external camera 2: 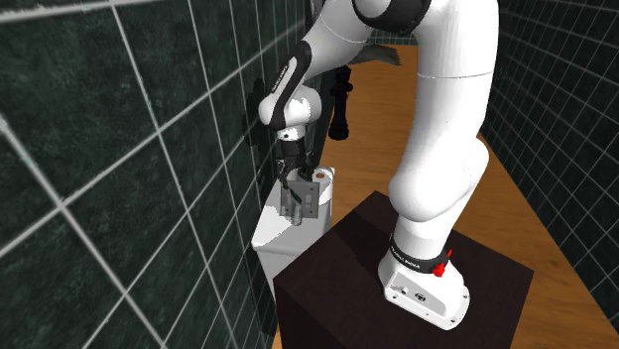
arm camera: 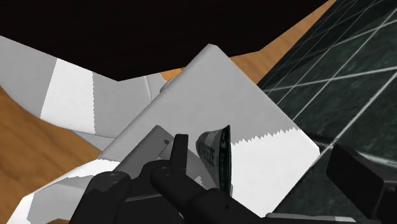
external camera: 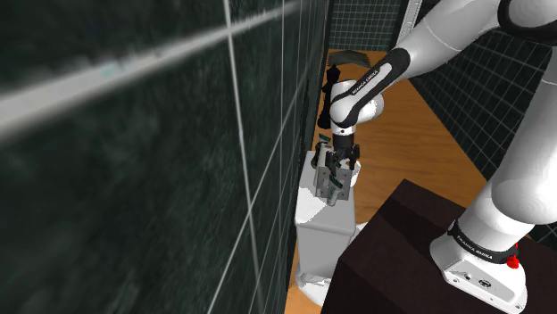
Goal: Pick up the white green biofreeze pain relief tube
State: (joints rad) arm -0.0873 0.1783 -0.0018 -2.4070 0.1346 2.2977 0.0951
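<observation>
White-green tube (arm camera: 212, 148): one, standing between open fingers (external camera: 335, 178).

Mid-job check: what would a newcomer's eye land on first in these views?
The white Franka arm bends down from its dark brown box stand toward the dark green tiled wall. Its black gripper is right at the white and green tube, over the top of a white box-shaped tank standing against that wall.
</observation>
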